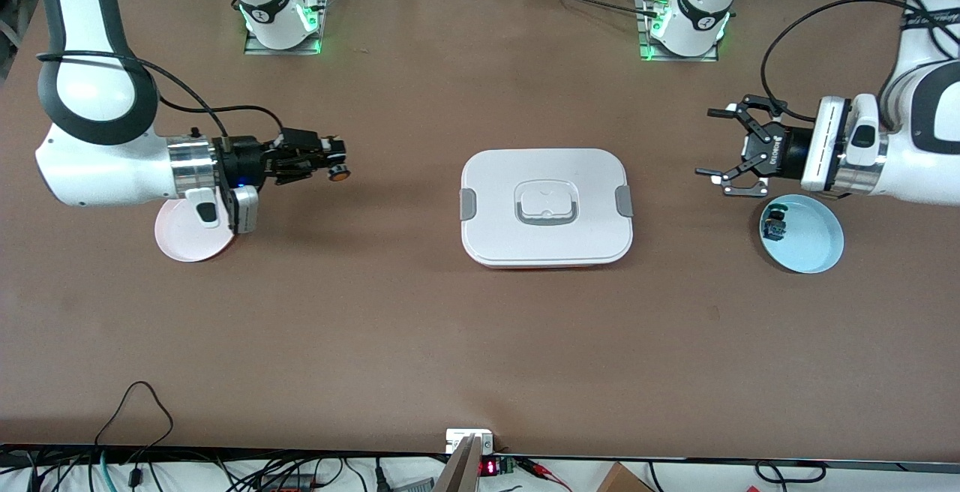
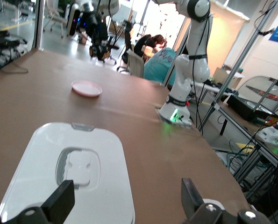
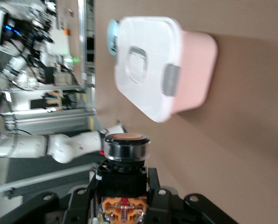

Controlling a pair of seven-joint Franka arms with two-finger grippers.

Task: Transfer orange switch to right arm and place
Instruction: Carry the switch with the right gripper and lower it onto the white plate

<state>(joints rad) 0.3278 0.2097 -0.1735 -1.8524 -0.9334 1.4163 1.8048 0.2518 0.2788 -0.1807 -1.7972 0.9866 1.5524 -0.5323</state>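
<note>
White arms (image 1: 97, 169) with dark grey joints, silver wrist cuffs, black cables trailing along casings, bases (image 1: 281, 16) glowing green, slim black right gripper (image 1: 330, 162), open-linkage black left gripper (image 1: 731, 151).

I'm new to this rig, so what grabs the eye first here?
The white lidded box sits mid-table. The right gripper, shut on the orange switch, hangs beside the pink plate. The left gripper, open, hangs by the blue plate.
</note>
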